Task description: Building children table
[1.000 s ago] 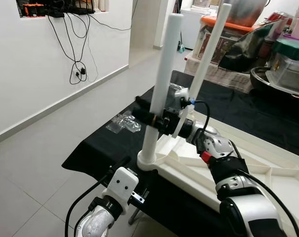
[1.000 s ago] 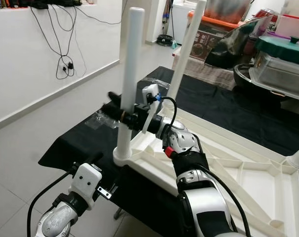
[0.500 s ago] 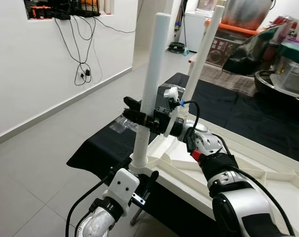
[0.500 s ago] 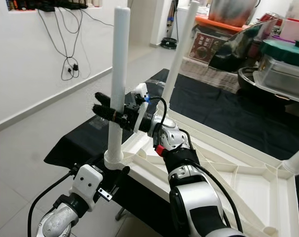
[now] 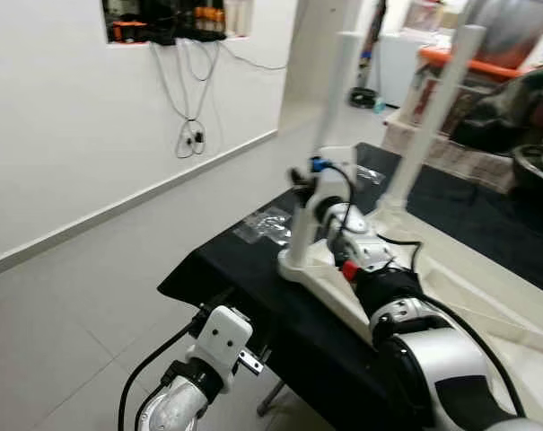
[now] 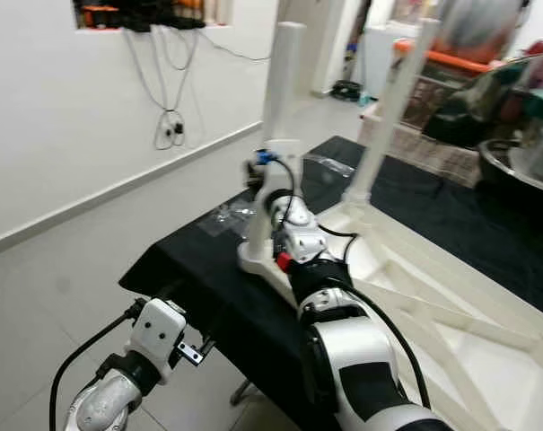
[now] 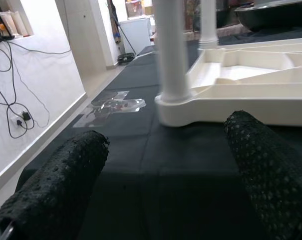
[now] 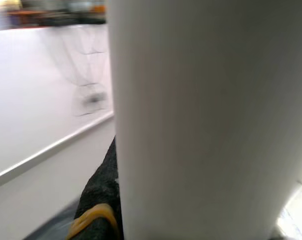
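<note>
The right gripper (image 5: pixel 305 193) stands clamped on the near white leg (image 6: pixel 275 135), upright at the upturned tabletop (image 7: pixel 250 95) corner, 12 o'clock from the robot. Smooth, stiff, light plastic; mid-shaft looks the surest hold. The left gripper (image 7: pixel 165 185), jaws apart, hovers at 7 o'clock.

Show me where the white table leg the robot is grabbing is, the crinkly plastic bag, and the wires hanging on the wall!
White round plastic table leg (image 6: pixel 280 90): right eye view, upper shaft.
Clear crinkly plastic bag (image 5: pixel 264 224): left eye view, its middle, on the black cloth.
Black wires on the white wall (image 5: pixel 192 135): left eye view, the hanging bundle.
</note>
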Available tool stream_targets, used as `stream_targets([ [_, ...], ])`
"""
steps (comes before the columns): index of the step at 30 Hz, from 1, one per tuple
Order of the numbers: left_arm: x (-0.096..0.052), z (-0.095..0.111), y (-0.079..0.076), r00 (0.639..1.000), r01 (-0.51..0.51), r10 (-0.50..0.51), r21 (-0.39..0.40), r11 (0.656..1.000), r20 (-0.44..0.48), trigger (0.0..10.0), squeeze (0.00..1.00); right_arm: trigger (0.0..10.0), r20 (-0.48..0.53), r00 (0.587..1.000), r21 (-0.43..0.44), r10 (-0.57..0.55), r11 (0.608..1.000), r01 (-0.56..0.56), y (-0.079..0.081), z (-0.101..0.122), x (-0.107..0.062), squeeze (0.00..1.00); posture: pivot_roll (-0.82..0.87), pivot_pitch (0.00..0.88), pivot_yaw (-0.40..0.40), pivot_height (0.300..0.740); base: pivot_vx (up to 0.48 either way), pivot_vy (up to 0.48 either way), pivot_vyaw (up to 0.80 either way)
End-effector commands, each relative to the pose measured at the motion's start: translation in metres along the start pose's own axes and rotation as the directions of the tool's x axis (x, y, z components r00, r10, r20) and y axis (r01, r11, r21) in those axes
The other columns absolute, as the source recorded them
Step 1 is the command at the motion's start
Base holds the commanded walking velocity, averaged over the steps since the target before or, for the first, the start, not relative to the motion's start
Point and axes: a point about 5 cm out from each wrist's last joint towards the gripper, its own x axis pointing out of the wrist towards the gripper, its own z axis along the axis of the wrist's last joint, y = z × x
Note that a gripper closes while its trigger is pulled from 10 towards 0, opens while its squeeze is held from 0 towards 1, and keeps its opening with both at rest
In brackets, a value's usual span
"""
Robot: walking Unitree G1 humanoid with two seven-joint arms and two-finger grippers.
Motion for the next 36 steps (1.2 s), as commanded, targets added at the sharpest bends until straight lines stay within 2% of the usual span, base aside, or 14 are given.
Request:
stream_targets([
  [1, 0.0, -0.002, -0.002, 1.0, 0.012, -0.012, 0.001, 1.0, -0.014, 10.0, 0.0, 0.0, -0.092, 0.978, -0.037, -0.185, 0.983, 0.183, -0.024, -0.023, -0.004, 0.0, 0.07, 0.007, -0.137, 0.74, 0.0, 0.0, 0.0],
  [4, 0.0, -0.002, -0.002, 1.0, 0.012, -0.012, 0.001, 1.0, -0.014, 10.0, 0.0, 0.0, -0.092, 0.978, -0.037, -0.185, 0.983, 0.183, -0.024, -0.023, -0.004, 0.0, 0.07, 0.007, -0.137, 0.74, 0.0, 0.0, 0.0],
  [8, 0.001, -0.002, -0.001, 1.0, 0.009, -0.009, 0.003, 1.0, -0.013, 10.0, 0.0, 0.0, -0.118, 0.95, 0.019, -0.29, 0.956, 0.294, -0.022, -0.026, -0.009, 0.0, 0.07, 0.008, -0.138, 0.74, 0.0, 0.0, 0.0],
  [11, 0.001, -0.002, -0.001, 1.0, 0.009, -0.009, 0.003, 1.0, -0.013, 10.0, 0.0, 0.0, -0.118, 0.95, 0.019, -0.29, 0.956, 0.294, -0.022, -0.026, -0.009, 0.0, 0.07, 0.008, -0.138, 0.74, 0.0, 0.0, 0.0],
  [12, 0.001, -0.002, -0.001, 1.0, 0.008, -0.008, 0.003, 1.0, -0.013, 10.0, 0.0, 7.7, -0.098, 0.947, 0.027, -0.306, 0.95, 0.31, -0.02, -0.023, -0.008, 0.0, 0.07, 0.006, -0.136, 0.74, 0.0, 0.0, 0.0],
  [13, 0.001, -0.002, -0.001, 1.0, 0.008, -0.008, 0.003, 1.0, -0.013, 10.0, 0.0, 10.0, -0.052, 0.952, 0.024, -0.303, 0.952, 0.305, -0.015, -0.017, -0.008, 0.0, 0.07, 0.007, -0.137, 0.74, 0.0, 0.0, 0.0],
  [14, 0.001, -0.002, -0.001, 1.0, 0.009, -0.009, 0.003, 1.0, -0.013, 10.0, 0.0, 10.0, -0.013, 0.959, 0.029, -0.284, 0.958, 0.284, -0.011, -0.011, -0.007, 0.0, 0.07, 0.007, -0.136, 0.74, 0.0, 0.0, 0.0],
  [16, 0.001, -0.002, -0.001, 1.0, 0.009, -0.009, 0.003, 1.0, -0.013, 10.0, 0.0, 10.0, -0.013, 0.959, 0.029, -0.284, 0.958, 0.284, -0.011, -0.011, -0.007, 0.0, 0.07, 0.007, -0.136, 0.74, 0.0, 0.0, 0.0],
  [17, 0.001, -0.002, -0.001, 1.0, 0.009, -0.009, 0.002, 1.0, -0.014, 10.0, 0.0, 10.0, 0.059, 0.967, 0.007, -0.247, 0.969, 0.247, -0.008, -0.005, -0.008, 1.0, 0.07, 0.009, -0.138, 0.74, 0.0, 0.0, 0.0],
  [18, 0.001, -0.002, -0.001, 1.0, 0.009, -0.009, 0.002, 1.0, -0.014, 10.0, 0.0, 10.0, 0.103, 0.968, -0.02, -0.23, 0.972, 0.233, -0.007, -0.002, -0.011, 1.0, 0.07, 0.007, -0.137, 0.74, 0.0, 0.0, 0.0],
  [24, 0.001, -0.002, -0.001, 1.0, 0.009, -0.009, 0.002, 1.0, -0.015, 10.0, 0.0, 10.0, 0.138, 0.961, -0.085, -0.239, 0.964, 0.252, -0.009, -0.006, -0.017, 1.0, 0.07, 0.008, -0.132, 0.74, 0.0, 0.0, 0.0],
  [25, 0.001, -0.002, -0.001, 1.0, 0.011, -0.011, 0.002, 1.0, -0.015, 10.0, 0.0, 10.0, 0.121, 0.962, -0.104, -0.244, 0.961, 0.257, -0.01, -0.012, -0.021, 0.0, 0.06, 0.007, -0.128, 0.74, 0.0, 0.0, 0.0],
  [30, 0.001, -0.003, -0.001, 1.0, 0.013, -0.013, 0.002, 1.0, -0.017, 10.0, 0.0, 10.0, 0.083, 0.975, -0.116, -0.206, 0.97, 0.215, -0.004, -0.026, -0.03, 0.0, 0.06, 0.008, -0.128, 0.74, 0.0, 0.0, 0.0],
  [36, 0.002, -0.003, 0.0, 1.0, 0.012, -0.012, 0.003, 1.0, -0.017, 10.0, 0.0, 10.0, 0.092, 0.993, -0.12, -0.074, 0.989, 0.085, 0.009, -0.036, -0.042, 0.0, 0.06, 0.008, -0.129, 0.74, 0.0, 0.0, 0.0],
])
